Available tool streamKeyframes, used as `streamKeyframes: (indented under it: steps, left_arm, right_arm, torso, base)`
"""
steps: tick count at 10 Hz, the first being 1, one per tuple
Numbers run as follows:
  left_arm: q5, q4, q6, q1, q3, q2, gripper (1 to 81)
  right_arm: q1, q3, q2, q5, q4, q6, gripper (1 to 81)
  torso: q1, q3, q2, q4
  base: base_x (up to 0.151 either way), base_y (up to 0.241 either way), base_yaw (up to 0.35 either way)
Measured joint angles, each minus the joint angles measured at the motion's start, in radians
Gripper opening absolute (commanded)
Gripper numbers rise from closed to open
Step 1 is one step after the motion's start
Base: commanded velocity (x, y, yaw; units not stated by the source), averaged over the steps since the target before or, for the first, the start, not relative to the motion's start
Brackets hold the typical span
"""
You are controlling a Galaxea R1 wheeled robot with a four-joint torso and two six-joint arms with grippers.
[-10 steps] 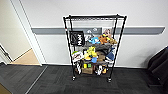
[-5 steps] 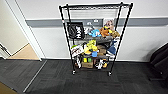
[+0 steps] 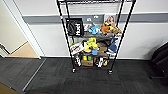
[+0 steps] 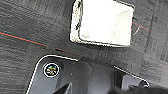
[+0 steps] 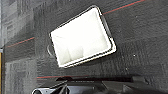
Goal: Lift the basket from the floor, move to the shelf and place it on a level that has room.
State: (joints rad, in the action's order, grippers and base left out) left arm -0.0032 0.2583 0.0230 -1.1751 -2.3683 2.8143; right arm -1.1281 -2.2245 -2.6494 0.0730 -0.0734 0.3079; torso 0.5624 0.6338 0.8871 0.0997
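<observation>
The basket [image 4: 105,22] rests on the floor [image 4: 27,27], a dark carpet. I see it from above, and its white lining is empty. It also lies on the carpet in the right wrist view, where the basket [image 5: 82,37] has a black loop handle [image 5: 50,51] at one end. A dark part of my left gripper [image 4: 65,89] and of my right gripper [image 5: 62,89] shows at the picture's edge, apart from the basket. In the head view the shelf [image 3: 65,37] stands against the wall. Its top level [image 3: 95,1] is a bare wire grid, and the lower tiers carry toys and boxes.
My own dark base [image 4: 62,75] with a round sticker sits close to the basket. A doorway with pale wooden flooring [image 3: 23,51] opens to the left of the shelf. A dark object [image 3: 160,60] stands to its right. Open carpet [image 3: 87,82] lies before the shelf.
The whole head picture has shifted: the shelf now looms larger and its top reaches the upper edge, so the camera has moved. The things on the shelf have not moved.
</observation>
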Motion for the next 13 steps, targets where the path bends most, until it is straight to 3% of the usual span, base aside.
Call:
streamKeyframes:
  steps: [4, 11, 13]
  left_arm:
    - [0.003, 0.020, 0.001, 0.003, -0.091, 0.050, 81.1]
    - [0.014, 0.031, 0.001, 0.017, -0.023, 0.015, 81.1]
    - [0.023, 0.031, 0.001, 0.017, 0.009, 0.002, 81.1]
  right_arm:
    - [-0.003, 0.000, 0.000, -0.006, 0.000, 0.000, 81.1]
    - [-0.016, 0.000, 0.000, -0.011, 0.010, 0.000, 81.1]
    - [-0.016, 0.000, 0.000, -0.011, 0.010, 0.000, 81.1]
  torso:
    - [0.087, 0.000, 0.137, 0.000]
    - [0.235, 0.004, 0.374, 0.000]
    - [0.275, 0.037, 0.439, 0.000]
  base:
    - [0.000, 0.000, 0.000]
    - [0.000, 0.000, 0.000]
    - [0.000, 0.000, 0.000]
